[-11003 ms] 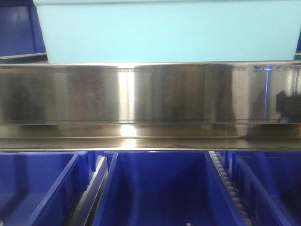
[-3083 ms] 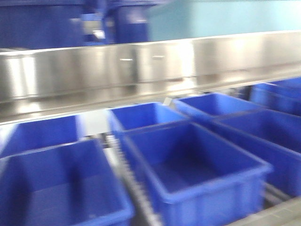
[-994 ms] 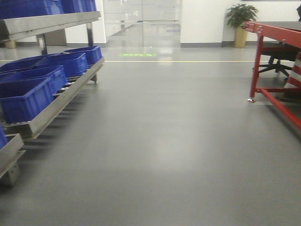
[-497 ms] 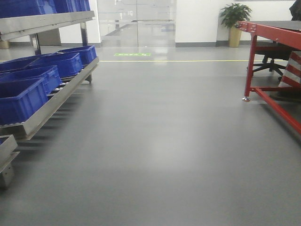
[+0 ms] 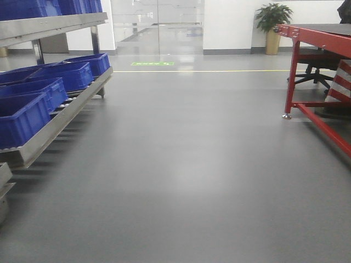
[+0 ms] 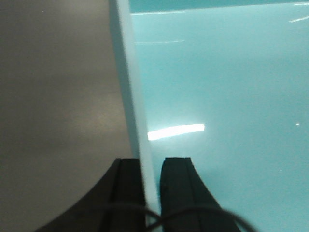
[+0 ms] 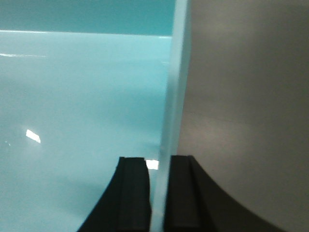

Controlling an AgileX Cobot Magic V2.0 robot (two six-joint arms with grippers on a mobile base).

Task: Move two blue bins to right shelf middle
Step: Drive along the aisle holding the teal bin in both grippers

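The pale blue bin [image 6: 217, 96] is a smooth, glossy cyan tub with plain walls and a thick, lighter rim; ceiling lights glint on its bare inside. It is held up over grey floor [image 5: 181, 164], and the front camera does not show it. The left hand [image 6: 151, 166] is closed on its left wall, one black finger on each side of the rim, and the right hand [image 7: 158, 166] clamps the opposite wall in the same way. Each wrist view shows one tub; whether a second is nested under it cannot be told. Ahead, the rack [image 5: 60, 22] on the left carries four dark blue crates [image 5: 22, 118] in the near row of its lower level, with more above. To the right stand one red-framed surface [image 5: 307, 33] and one potted plant [image 5: 272, 16]. Earlier the bin sat on a steel shelf filling the front view; now open floor lies ahead.
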